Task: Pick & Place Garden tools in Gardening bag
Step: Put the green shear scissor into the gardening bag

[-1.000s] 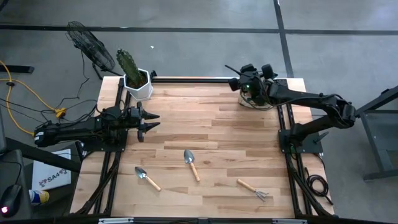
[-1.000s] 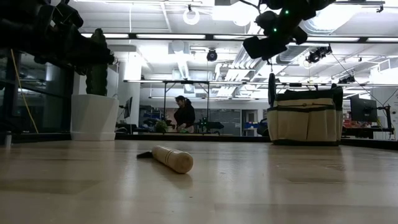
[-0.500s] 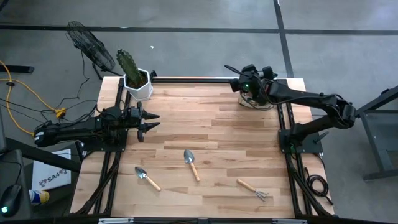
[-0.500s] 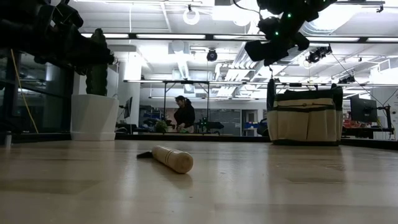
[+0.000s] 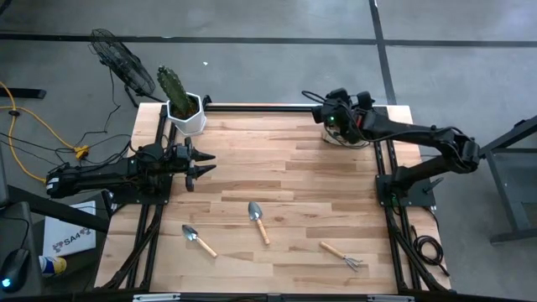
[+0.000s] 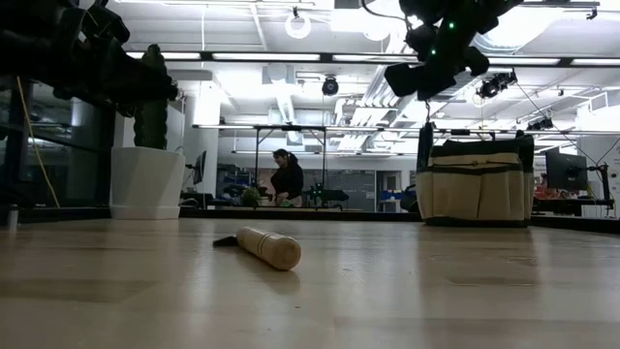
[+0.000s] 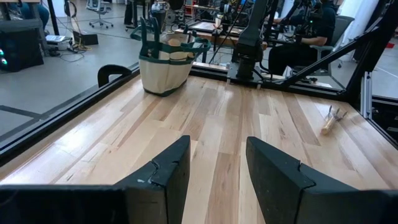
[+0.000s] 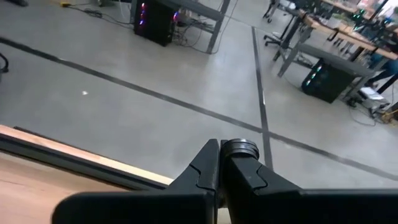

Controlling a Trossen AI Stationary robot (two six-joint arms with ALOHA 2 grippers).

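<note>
Wooden counter [image 5: 285, 176] carries two trowels [image 5: 258, 220] and a rake [image 5: 342, 255] near its front, right hand [image 5: 323, 111] clenched empty over the bag [image 6: 475, 184], left hand [image 7: 214, 171] released, waiting; risk: snagging a bag handle when pulling away.

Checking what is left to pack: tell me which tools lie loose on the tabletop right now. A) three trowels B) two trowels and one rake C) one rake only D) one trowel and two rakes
B: the high view shows one trowel, a second trowel and a rake lying apart on the wooden table, none in the gardening bag.
</note>
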